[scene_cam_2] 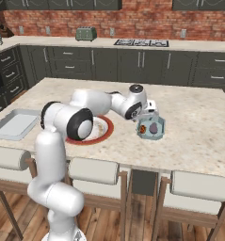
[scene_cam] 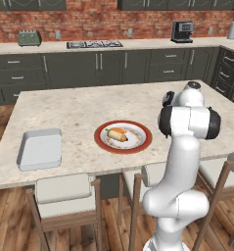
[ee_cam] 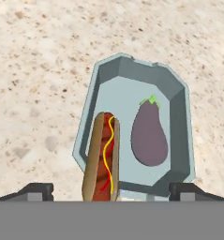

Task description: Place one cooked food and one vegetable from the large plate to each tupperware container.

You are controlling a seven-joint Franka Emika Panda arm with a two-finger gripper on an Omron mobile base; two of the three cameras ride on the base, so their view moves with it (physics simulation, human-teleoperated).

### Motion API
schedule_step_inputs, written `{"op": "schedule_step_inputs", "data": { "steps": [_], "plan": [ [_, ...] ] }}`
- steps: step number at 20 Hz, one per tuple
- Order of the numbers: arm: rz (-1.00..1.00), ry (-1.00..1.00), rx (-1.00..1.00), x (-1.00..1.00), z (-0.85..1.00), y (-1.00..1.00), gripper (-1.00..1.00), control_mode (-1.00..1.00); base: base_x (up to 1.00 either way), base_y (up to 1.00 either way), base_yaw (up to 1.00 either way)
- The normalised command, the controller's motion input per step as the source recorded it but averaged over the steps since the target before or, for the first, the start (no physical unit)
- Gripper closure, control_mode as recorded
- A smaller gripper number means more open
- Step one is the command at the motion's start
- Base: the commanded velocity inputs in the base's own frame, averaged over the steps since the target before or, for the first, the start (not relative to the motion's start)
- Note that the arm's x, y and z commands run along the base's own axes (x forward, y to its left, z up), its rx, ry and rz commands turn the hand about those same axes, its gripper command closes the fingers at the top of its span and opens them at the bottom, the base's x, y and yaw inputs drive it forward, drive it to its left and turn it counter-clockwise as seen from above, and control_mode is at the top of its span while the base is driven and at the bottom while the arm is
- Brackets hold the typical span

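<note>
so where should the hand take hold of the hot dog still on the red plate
Probably across its middle, from straight above. The hot dog lies flat on the large plate, long and narrow, so closing across the short width should fit the fingers. A carrot lies close along its back long side, so keep the finger on that side clear of it. The hand, open, sits over the small container.

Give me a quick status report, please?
Gripper open above small container. Hot dog and eggplant inside. Second hot dog on large plate. Nothing obstructing.

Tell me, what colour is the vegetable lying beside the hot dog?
Purple, with a small green top: an eggplant, clearest in the hand view.
</note>
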Motion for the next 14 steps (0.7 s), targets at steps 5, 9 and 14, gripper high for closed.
{"op": "schedule_step_inputs", "data": {
  "steps": [5,9,14],
  "plan": [
    [-0.03,0.0,0.06,-0.93,0.44,0.91,-1.0,-1.0,0.0,0.0,0.0],
    [0.0,0.02,0.0,-0.61,0.65,1.0,-1.0,-1.0,0.0,0.0,0.0],
    [0.03,0.16,0.02,-0.39,0.32,1.0,-1.0,-1.0,0.0,0.0,0.0]
  ]
}}
